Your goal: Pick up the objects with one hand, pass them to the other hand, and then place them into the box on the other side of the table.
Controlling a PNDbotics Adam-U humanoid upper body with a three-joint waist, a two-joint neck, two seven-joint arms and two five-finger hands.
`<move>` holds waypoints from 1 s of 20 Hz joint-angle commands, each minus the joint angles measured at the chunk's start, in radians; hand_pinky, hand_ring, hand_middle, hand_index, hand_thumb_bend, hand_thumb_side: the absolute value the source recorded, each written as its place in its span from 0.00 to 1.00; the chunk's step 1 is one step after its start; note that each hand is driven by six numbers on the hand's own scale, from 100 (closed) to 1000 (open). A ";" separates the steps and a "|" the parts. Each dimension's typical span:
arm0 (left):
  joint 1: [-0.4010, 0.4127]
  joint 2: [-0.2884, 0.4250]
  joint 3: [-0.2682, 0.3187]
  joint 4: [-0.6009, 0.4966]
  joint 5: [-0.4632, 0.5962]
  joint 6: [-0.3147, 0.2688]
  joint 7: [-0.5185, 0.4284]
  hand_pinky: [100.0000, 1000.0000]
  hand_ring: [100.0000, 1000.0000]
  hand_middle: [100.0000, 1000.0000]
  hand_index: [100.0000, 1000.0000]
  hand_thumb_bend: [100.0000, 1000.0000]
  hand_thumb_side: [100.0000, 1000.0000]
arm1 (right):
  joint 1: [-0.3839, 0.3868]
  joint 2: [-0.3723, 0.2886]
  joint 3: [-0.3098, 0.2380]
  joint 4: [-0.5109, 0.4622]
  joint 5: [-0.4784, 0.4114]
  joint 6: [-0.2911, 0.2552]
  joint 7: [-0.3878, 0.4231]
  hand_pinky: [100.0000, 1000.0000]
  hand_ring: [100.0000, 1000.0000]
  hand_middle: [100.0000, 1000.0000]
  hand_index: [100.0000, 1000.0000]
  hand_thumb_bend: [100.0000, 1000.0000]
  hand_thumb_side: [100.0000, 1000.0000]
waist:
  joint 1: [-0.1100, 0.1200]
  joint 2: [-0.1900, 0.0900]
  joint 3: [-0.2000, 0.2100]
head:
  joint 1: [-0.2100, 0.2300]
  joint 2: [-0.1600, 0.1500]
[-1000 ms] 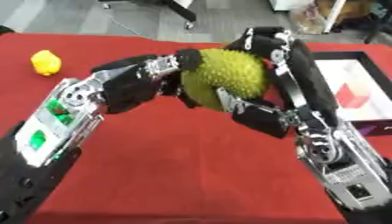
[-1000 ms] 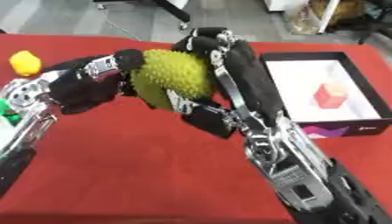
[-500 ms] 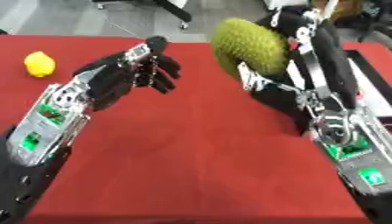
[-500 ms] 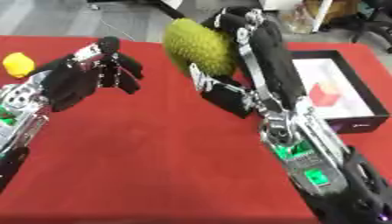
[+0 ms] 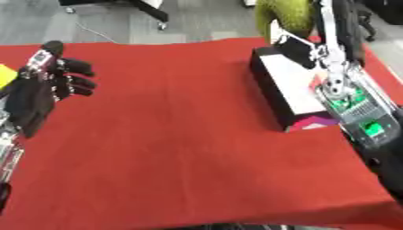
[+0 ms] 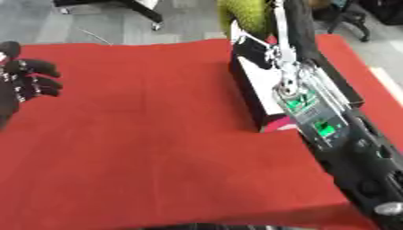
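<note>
A green spiky fruit [image 5: 285, 14] is at the top edge of the views, above the far end of the box [image 5: 271, 92]. My right hand [image 5: 293, 44] is shut on it, fingers curled under and round it; part of the hand is cut off by the top edge. The box has black walls and a white inside, and holds a red thing [image 5: 319, 83] half hidden by my right arm. Far left over the red tablecloth [image 5: 173, 134], my left hand [image 5: 35, 96] is open and holds nothing, fingers spread and relaxed.
A sliver of a yellow thing [image 5: 5, 74] shows at the left edge behind my left hand. The box stands on the right side of the table, its near corner purple [image 5: 315, 122]. Chair legs and grey floor lie beyond the far edge.
My left hand let go of the fruit and drew back to the left. My right hand carried the fruit right and up, over the box. The camera has also shifted.
</note>
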 commanded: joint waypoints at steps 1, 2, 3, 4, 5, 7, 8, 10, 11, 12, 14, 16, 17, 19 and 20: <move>0.012 0.000 0.041 -0.038 0.011 -0.027 0.027 0.68 0.61 0.59 0.70 0.16 0.94 | -0.059 -0.047 -0.040 0.205 -0.132 -0.009 -0.100 0.23 0.25 0.15 0.12 0.01 0.00 | 0.006 -0.010 0.009 | -0.045 -0.003; 0.020 -0.002 0.048 -0.047 0.011 -0.034 0.032 0.68 0.61 0.59 0.70 0.16 0.93 | -0.078 -0.048 -0.049 0.279 -0.168 -0.020 -0.126 0.23 0.25 0.15 0.13 0.06 0.00 | 0.008 -0.009 0.015 | -0.058 -0.003; 0.027 -0.004 0.054 -0.056 0.011 -0.041 0.035 0.69 0.61 0.59 0.70 0.15 0.93 | -0.096 -0.049 -0.054 0.349 -0.198 -0.037 -0.149 0.24 0.25 0.15 0.14 0.06 0.00 | 0.010 -0.009 0.021 | -0.069 -0.003; 0.034 -0.006 0.060 -0.065 0.009 -0.046 0.037 0.69 0.61 0.59 0.70 0.15 0.93 | -0.114 -0.051 -0.059 0.414 -0.219 -0.054 -0.167 0.24 0.26 0.16 0.15 0.06 0.00 | 0.012 -0.008 0.025 | -0.080 -0.003; 0.039 -0.008 0.064 -0.072 0.006 -0.049 0.038 0.69 0.61 0.60 0.70 0.14 0.93 | -0.130 -0.050 -0.063 0.472 -0.230 -0.070 -0.180 0.25 0.27 0.17 0.17 0.07 0.00 | 0.014 -0.007 0.029 | -0.089 -0.003; 0.048 -0.011 0.072 -0.085 0.000 -0.054 0.038 0.69 0.61 0.60 0.70 0.14 0.93 | -0.154 -0.043 -0.077 0.581 -0.244 -0.090 -0.196 0.27 0.29 0.19 0.21 0.12 0.00 | 0.015 -0.006 0.035 | -0.103 -0.003; 0.051 -0.012 0.075 -0.090 -0.003 -0.056 0.038 0.69 0.61 0.60 0.70 0.14 0.93 | -0.163 -0.037 -0.083 0.630 -0.251 -0.098 -0.196 0.29 0.30 0.21 0.25 0.22 0.00 | 0.016 -0.006 0.037 | -0.109 -0.003; 0.056 -0.015 0.081 -0.096 -0.010 -0.059 0.037 0.69 0.61 0.60 0.70 0.14 0.93 | -0.172 -0.028 -0.085 0.710 -0.252 -0.114 -0.170 0.34 0.36 0.28 0.38 0.38 0.00 | 0.016 -0.006 0.040 | -0.116 -0.003; 0.058 -0.016 0.083 -0.098 -0.013 -0.060 0.038 0.69 0.61 0.60 0.70 0.14 0.93 | -0.175 -0.025 -0.085 0.739 -0.244 -0.121 -0.142 0.38 0.41 0.36 0.54 0.45 0.08 | 0.016 -0.006 0.040 | -0.118 -0.003; 0.059 -0.017 0.086 -0.099 -0.017 -0.061 0.038 0.69 0.61 0.60 0.70 0.13 0.93 | -0.174 -0.023 -0.080 0.763 -0.228 -0.125 -0.097 0.41 0.46 0.42 0.66 0.50 0.12 | 0.016 -0.006 0.041 | -0.120 -0.003; 0.062 -0.018 0.091 -0.101 -0.025 -0.063 0.039 0.69 0.61 0.60 0.70 0.13 0.93 | -0.170 -0.023 -0.080 0.792 -0.177 -0.126 0.010 0.50 0.56 0.57 0.81 0.61 0.18 | 0.016 -0.007 0.041 | -0.121 -0.003; 0.065 -0.020 0.095 -0.101 -0.031 -0.065 0.039 0.69 0.61 0.60 0.70 0.13 0.93 | -0.163 -0.028 -0.092 0.789 -0.119 -0.128 0.074 0.56 0.64 0.65 0.86 0.74 0.24 | 0.016 -0.007 0.041 | -0.120 -0.003; 0.066 -0.020 0.097 -0.101 -0.034 -0.065 0.040 0.69 0.61 0.60 0.70 0.13 0.93 | -0.156 -0.033 -0.094 0.771 -0.087 -0.130 0.091 0.60 0.68 0.70 0.88 0.83 0.28 | 0.016 -0.008 0.041 | -0.118 -0.003; 0.068 -0.019 0.101 -0.098 -0.040 -0.066 0.041 0.69 0.61 0.60 0.70 0.13 0.93 | -0.142 -0.046 -0.097 0.715 -0.024 -0.126 0.116 0.63 0.71 0.74 0.89 0.89 0.33 | 0.016 -0.009 0.039 | -0.115 -0.003; 0.069 -0.018 0.104 -0.096 -0.044 -0.065 0.043 0.69 0.62 0.60 0.70 0.13 0.93 | -0.134 -0.053 -0.099 0.678 0.004 -0.119 0.125 0.65 0.72 0.75 0.90 0.90 0.35 | 0.015 -0.010 0.039 | -0.113 -0.003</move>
